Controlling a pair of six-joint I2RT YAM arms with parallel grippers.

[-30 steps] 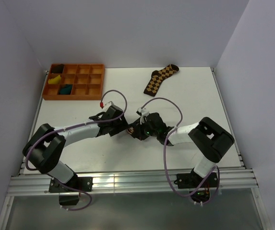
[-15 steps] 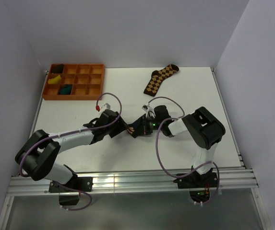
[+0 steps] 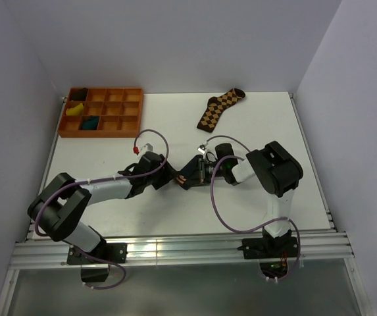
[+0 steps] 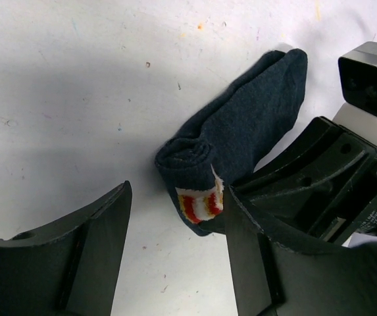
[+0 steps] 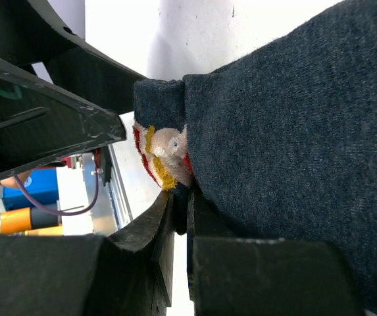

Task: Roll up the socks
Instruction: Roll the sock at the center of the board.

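Left gripper (image 4: 177,197) stands wide open on the table (image 3: 175,131), its two black fingers (image 4: 102,230) splayed either side of the rolled end of the dark teal sock (image 4: 247,125). The roll sits well clear of one finger and just beside the other, with the striped red-and-white patch (image 4: 199,204) facing the wrist camera. From that roll the sock's long axis runs away from the left fingers, up and to the right in the left wrist view, lying flat and unrolled toward the body of the opposite arm. Right gripper (image 5: 180,210) meets it from that side: its jaws are drawn almost together, and dark fabric appears pinched in the slit just under the patch, though the contact itself is hard to make out. Seen from above, both grippers converge on the sock at mid-table, nose to nose, neither clearly the nearer. Only a short stretch looks rolled, so the coming turn would likely carry the roll along that axis toward the right arm. An argyle sock (image 3: 220,107) and an orange tray (image 3: 100,112) lie well apart at the far edge
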